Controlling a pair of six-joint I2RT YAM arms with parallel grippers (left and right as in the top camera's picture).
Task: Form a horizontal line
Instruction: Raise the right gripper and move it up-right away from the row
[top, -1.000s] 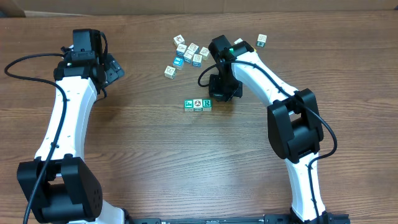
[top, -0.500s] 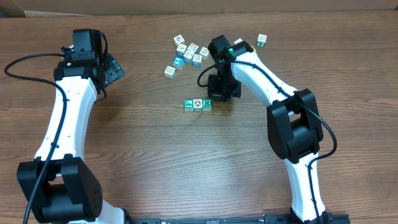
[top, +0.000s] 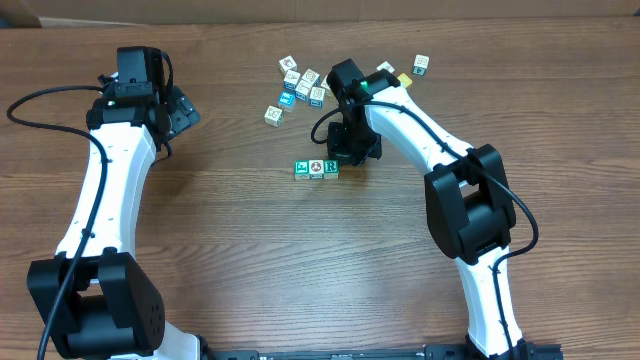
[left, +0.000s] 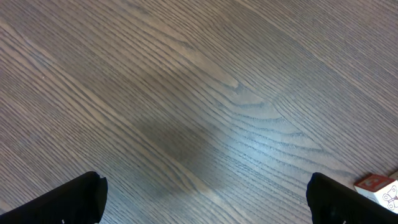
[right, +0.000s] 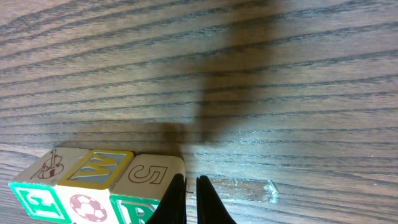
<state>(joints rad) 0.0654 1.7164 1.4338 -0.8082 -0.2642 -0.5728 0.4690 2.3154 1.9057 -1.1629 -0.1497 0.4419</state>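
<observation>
The horizontal line (top: 316, 168) is a row of three small touching cubes in the middle of the table, with a green letter, a round picture and a green "R" facing up. In the right wrist view the horizontal line (right: 93, 186) lies at the lower left, its end cube (right: 149, 180) showing a "5". My right gripper (right: 191, 198) is shut with nothing between its fingers, and the left finger (right: 176, 199) rests against that end cube's right side. My left gripper (left: 208, 202) is open over bare wood, far to the left of the row (top: 182, 110).
Several loose cubes (top: 303, 83) lie scattered behind the row, one apart (top: 273, 114) and one at the far right (top: 421, 65). A loose cube (left: 380, 188) shows at the lower right edge of the left wrist view. A scratch (right: 249, 186) marks the wood.
My right arm has shifted slightly left against the row's right end, and the row has slid a little left with it. The left arm has not moved.
</observation>
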